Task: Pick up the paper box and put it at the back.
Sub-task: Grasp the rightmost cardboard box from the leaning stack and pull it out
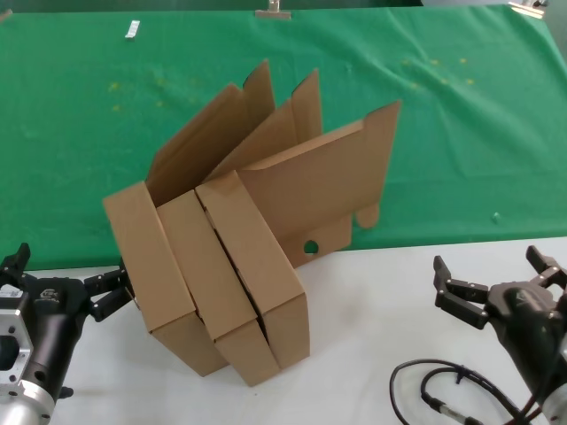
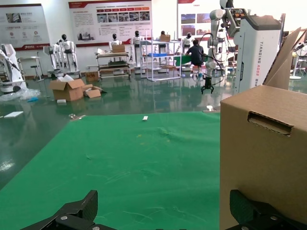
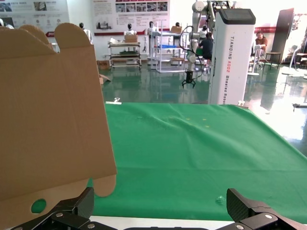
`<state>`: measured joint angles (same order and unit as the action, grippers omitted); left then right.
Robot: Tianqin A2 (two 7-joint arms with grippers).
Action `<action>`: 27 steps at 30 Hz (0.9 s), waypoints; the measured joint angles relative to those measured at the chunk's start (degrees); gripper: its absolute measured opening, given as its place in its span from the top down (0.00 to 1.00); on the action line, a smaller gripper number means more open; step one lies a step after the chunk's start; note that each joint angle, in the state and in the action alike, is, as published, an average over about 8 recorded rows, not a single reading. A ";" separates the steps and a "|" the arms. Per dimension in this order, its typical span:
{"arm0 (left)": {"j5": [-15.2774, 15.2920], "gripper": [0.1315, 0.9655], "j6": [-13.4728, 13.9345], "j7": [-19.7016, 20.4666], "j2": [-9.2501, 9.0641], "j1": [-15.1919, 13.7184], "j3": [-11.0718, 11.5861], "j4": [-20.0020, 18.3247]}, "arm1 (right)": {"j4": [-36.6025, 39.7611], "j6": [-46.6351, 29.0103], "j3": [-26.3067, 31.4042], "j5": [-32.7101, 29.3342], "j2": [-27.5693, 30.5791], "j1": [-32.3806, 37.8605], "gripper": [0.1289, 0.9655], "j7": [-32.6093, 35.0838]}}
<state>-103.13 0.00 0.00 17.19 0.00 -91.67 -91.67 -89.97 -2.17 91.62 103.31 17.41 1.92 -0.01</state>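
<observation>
Both grippers, left (image 1: 66, 282) and right (image 1: 496, 276), hover spread open and empty above the white tabletop (image 1: 372, 310). Between them three paper boxes (image 1: 244, 257) lean together (lids up, contents hidden), straddling the green cloth (image 1: 461, 142) edge.

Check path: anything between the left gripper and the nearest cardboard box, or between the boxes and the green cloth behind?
Nothing visible. The left gripper is open right beside the leftmost box, with no object between. The green cloth behind the three boxes holds only a small white piece far back. The right gripper hovers open above the white table, away from the boxes.
</observation>
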 joint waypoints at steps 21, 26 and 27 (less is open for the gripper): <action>0.00 0.02 0.00 0.00 0.00 0.00 0.00 0.00 | 0.00 0.00 0.00 0.00 0.00 0.00 0.00 0.00; 0.00 0.05 0.00 0.00 0.00 0.00 0.00 0.00 | 0.00 0.00 0.00 0.00 0.00 0.00 0.00 0.00; 0.00 0.06 0.00 0.00 0.00 0.00 0.00 0.00 | 0.00 0.00 0.00 0.00 0.00 0.00 0.00 0.00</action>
<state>-103.13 0.00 0.00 17.19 0.00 -91.67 -91.67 -89.97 -2.17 91.62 103.31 17.41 1.92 -0.01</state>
